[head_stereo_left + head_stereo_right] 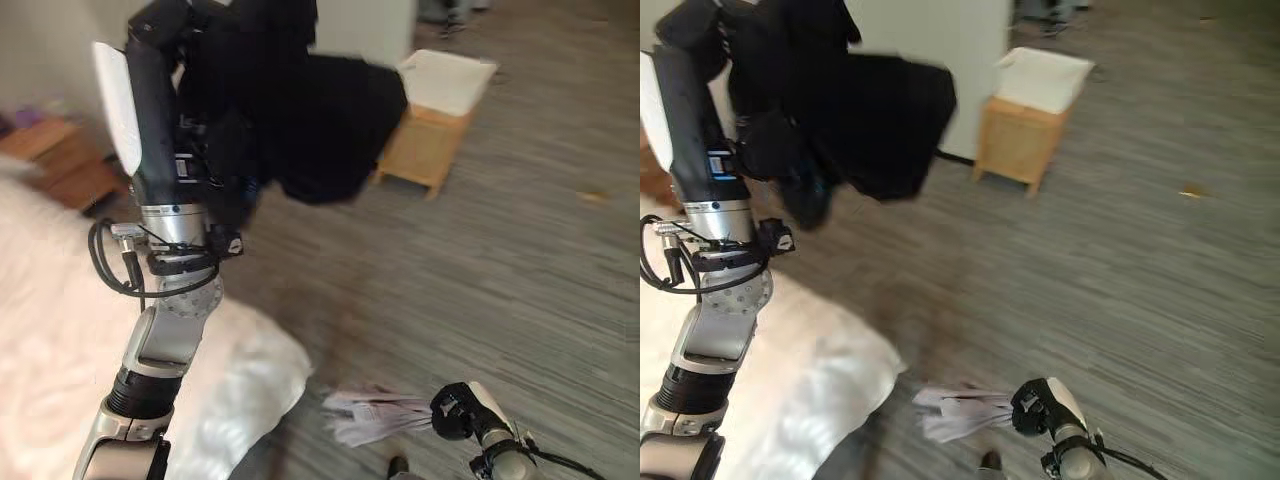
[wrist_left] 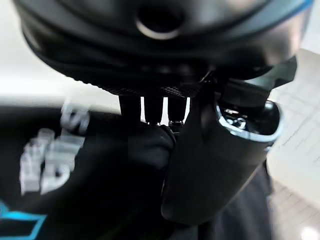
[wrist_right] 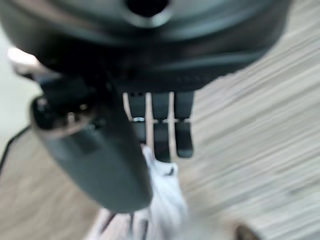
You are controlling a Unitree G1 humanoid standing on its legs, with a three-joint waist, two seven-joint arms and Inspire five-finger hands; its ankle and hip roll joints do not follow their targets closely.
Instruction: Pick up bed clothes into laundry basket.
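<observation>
**Both hands loaded: black garment up high, white cloth down low**

I see the left hand (image 1: pixel 225 150) raised high at upper left w/ a black garment (image 1: pixel 330 125) bunched in it. In the left wrist view the fingers (image 2: pixel 150 107) curl into the dark fabric (image 2: pixel 100 190) and the thumb sits against it, so they're clamped on the cloth. The garment hangs off the hand in mid-air, above the wood floor (image 1: pixel 480 260), w/ pale and blue print showing on it in the wrist view (image 2: pixel 50 160).

The laundry basket (image 1: pixel 432 125) stands on the floor well beyond the garment, by the wall: light wooden frame w/ a white liner (image 1: pixel 450 78) open at the top. The garment's edge overlaps the basket's near-left corner in the left eye view; it's prob. in front of it rather than touching, can't be sure from here.

The bed (image 1: pixel 60 340), covered in white bedding, fills the lower left under the left arm.

The right hand (image 1: pixel 1040 408) is low at the bottom right, near the floor, holding a white cloth w/ dark stripes (image 1: pixel 955 412) that trails out toward the bed side. In the right wrist view the fingers (image 3: pixel 162 135) bend down onto the white fabric (image 3: pixel 160 200) w/ the thumb alongside, so they're closed on it.
</observation>
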